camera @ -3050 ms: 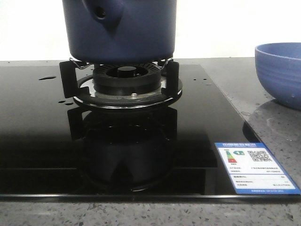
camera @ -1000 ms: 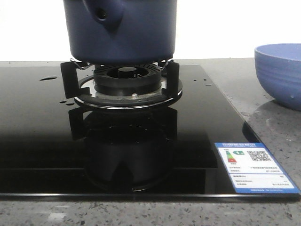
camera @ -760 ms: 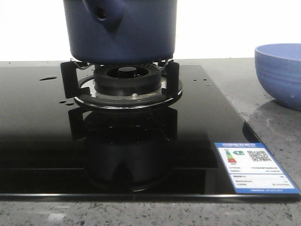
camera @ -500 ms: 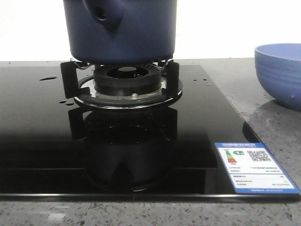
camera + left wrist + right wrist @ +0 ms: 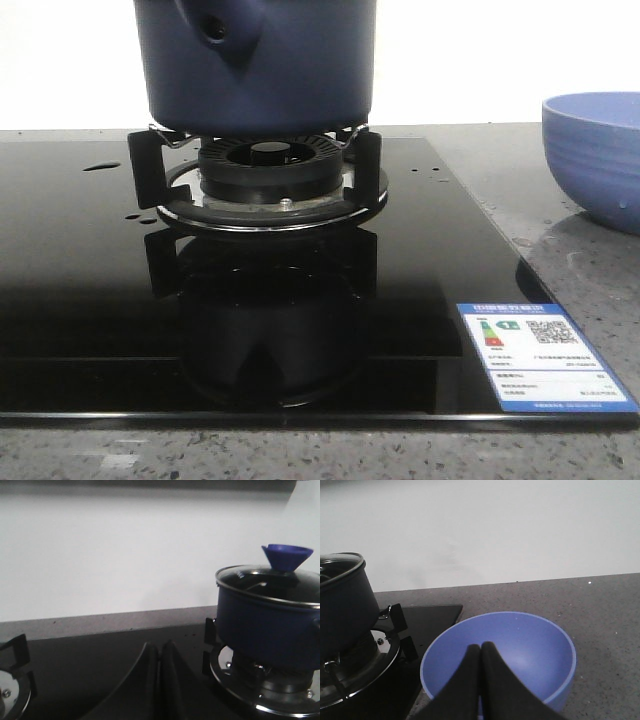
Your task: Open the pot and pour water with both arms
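Note:
The dark navy pot (image 5: 258, 65) stands on the gas burner (image 5: 268, 180) of the black glass hob; its side bracket with a round hole (image 5: 215, 28) faces me. In the left wrist view the pot (image 5: 267, 625) carries a glass lid with a blue cone knob (image 5: 286, 557). It also shows in the right wrist view (image 5: 342, 612). Small water drops (image 5: 100, 166) lie on the hob left of the burner. My left gripper (image 5: 160, 647) is shut and empty, left of the pot. My right gripper (image 5: 481, 649) is shut and empty above the lighter blue bowl (image 5: 525, 650).
The lighter blue ribbed bowl (image 5: 598, 155) sits on the speckled grey counter right of the hob. A blue-and-white energy label (image 5: 540, 355) is stuck on the hob's front right corner. A second burner (image 5: 10, 680) shows in the left wrist view. A white wall stands behind.

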Controlling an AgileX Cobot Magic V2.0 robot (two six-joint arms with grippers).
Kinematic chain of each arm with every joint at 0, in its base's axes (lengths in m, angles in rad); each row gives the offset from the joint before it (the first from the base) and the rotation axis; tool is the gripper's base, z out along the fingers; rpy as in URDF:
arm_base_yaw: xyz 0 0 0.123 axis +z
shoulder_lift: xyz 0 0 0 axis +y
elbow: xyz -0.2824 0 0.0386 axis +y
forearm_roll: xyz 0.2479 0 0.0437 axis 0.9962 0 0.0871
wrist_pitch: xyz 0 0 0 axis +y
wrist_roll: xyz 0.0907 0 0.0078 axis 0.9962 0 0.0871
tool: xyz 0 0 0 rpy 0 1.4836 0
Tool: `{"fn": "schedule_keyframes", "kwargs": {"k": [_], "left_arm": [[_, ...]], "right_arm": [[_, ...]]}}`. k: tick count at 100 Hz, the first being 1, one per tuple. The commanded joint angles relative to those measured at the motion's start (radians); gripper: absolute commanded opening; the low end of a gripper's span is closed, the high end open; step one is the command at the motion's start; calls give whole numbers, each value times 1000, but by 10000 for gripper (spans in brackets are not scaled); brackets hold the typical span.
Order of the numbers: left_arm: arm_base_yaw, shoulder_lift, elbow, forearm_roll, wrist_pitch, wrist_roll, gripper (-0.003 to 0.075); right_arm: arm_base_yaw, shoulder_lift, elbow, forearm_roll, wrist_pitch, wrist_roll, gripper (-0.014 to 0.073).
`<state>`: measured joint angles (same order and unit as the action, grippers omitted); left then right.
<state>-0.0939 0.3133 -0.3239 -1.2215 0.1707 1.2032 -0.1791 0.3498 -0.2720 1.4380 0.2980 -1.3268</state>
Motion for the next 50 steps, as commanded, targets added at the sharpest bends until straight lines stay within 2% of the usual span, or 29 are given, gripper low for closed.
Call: {"fn": "schedule_keyframes", "kwargs": {"k": [1,6,9,14,16,20,50], "left_arm": [[-9,8,-19,400,-72,-448,-19],[-10,8,-6,698,-118,-728,-19],[-10,8,5,829,-146,-900,-19],[-10,3,38,1032,-205,-1080,-19],[-10,0,48,1067,-217,-1130,-19],[-10,-12,80,1117,-235,-1175,-19],[-3,-225,321,1115,-235,-1219,-19]], "right_arm": [[-6,7,-27,30,-10,-11,-63],[-6,7,-27,30,-10,-11,-63],[-6,7,-27,30,-10,-11,-63],[-6,7,-27,30,-10,-11,-63],[-6,7,-27,30,-10,-11,-63],[-6,7,-27,30,-10,-11,-63],[-6,7,-27,30,-10,-11,-64]]}}
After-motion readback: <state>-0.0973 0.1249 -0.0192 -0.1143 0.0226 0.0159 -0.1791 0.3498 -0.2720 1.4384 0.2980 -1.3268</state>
